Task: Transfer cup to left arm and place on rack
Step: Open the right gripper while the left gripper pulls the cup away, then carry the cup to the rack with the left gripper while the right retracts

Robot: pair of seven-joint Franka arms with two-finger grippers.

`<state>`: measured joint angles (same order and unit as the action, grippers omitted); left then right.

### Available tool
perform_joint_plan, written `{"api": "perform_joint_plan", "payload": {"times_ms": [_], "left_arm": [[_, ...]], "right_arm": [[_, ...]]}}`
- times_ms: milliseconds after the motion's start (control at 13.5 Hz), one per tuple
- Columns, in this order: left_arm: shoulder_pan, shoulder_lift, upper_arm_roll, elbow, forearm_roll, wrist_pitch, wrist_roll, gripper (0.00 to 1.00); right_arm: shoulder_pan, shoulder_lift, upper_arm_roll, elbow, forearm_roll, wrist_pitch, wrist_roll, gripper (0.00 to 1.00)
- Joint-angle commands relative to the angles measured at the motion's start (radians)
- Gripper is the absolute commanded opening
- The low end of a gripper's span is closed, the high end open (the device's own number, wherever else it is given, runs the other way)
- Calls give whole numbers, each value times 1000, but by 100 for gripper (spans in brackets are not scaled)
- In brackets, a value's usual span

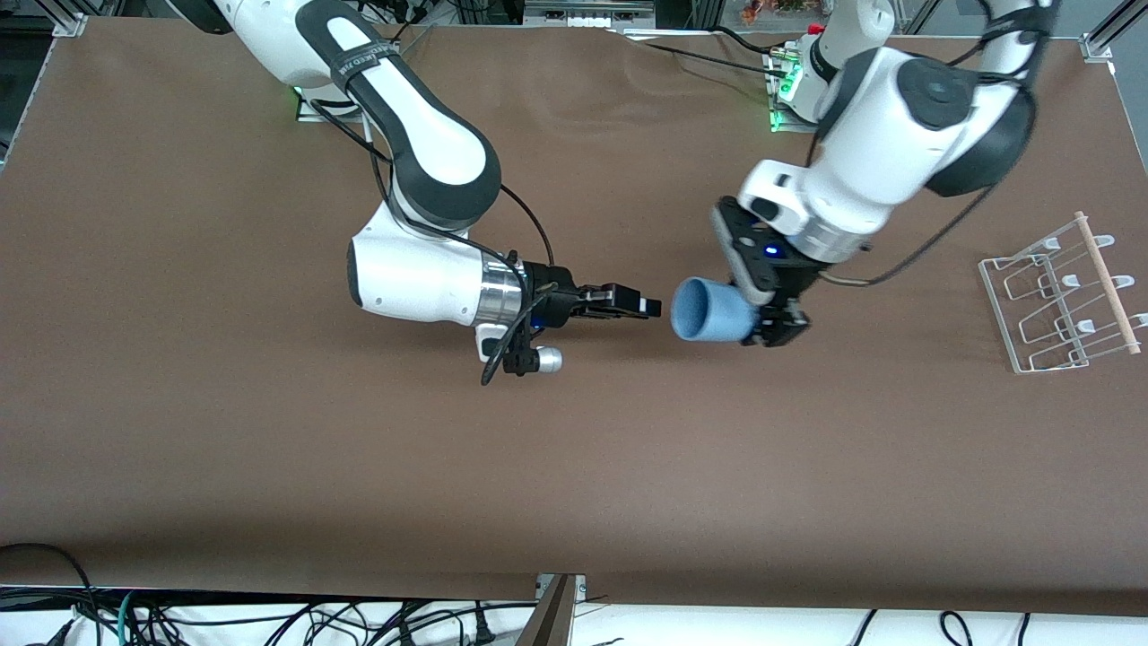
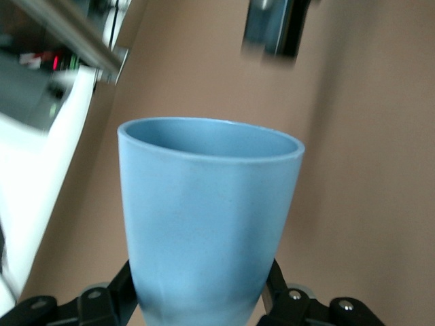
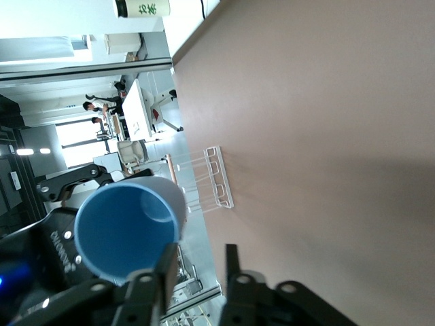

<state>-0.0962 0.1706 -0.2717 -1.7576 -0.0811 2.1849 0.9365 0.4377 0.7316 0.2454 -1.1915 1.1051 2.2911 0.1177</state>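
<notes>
Brown matting covers the whole table [image 1: 179,449]. Front view: the left gripper [image 1: 778,325] hangs over mid-table, pinching the light-blue cup [image 1: 710,310] near its base. The cup lies sideways in the air, mouth turned toward the right gripper [image 1: 647,305], which sits level with that mouth, just apart from it and holding nothing. Handover looks complete; the sideways hold is probably what that exchange left. The rack [image 1: 1058,301] stands at the left arm's end of the table, well apart from the cup, wooden rod [image 1: 1108,283] along one side, prongs unoccupied.

Left wrist view: cup [image 2: 207,224] fills the frame, black fingers [image 2: 119,288] pressed against both sides of its lower wall. Rim free, so it can be lowered mouth-first over a prong.

Right wrist view: cup [image 3: 126,231] mouth faces the camera; rack [image 3: 207,180] lies farther off. Right fingers [image 3: 233,268] show a gap with nothing between, apparently spread, though only their bases show well.
</notes>
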Motion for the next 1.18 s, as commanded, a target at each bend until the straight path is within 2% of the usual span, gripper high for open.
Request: {"api": "perform_joint_plan", "payload": {"times_ms": [0, 148, 296, 443, 517, 665, 739, 887, 1035, 1109], "left_arm": [[80, -101, -6, -75, 18, -50, -1, 0], [159, -167, -4, -158, 23, -68, 1, 0], [238, -204, -4, -218, 114, -79, 2, 0], [298, -206, 2, -218, 193, -163, 2, 0], [323, -204, 15, -218, 236, -186, 2, 0], [343, -192, 86, -218, 305, -226, 2, 0], [345, -188, 112, -218, 348, -241, 2, 0], [345, -186, 138, -217, 443, -284, 1, 0], [355, -183, 149, -215, 551, -336, -2, 0], [355, -166, 149, -209, 642, -379, -7, 0]], "right_arm": [[-26, -8, 2, 9, -22, -7, 8, 100], [-75, -47, -3, -3, -39, -71, 8, 100], [-134, -54, -50, 3, -141, -268, 8, 100], [-166, -83, -60, 4, -235, -350, 10, 100], [-183, -90, -69, 3, -295, -389, 10, 100], [-188, -104, -78, 1, -468, -426, 8, 100], [-198, -128, -81, -29, -538, -444, 3, 100], [-250, -187, -84, -120, -623, -455, -9, 100], [-273, -265, -84, -200, -813, -453, -15, 100], [-299, -287, -84, -223, -853, -455, -18, 100]]}}
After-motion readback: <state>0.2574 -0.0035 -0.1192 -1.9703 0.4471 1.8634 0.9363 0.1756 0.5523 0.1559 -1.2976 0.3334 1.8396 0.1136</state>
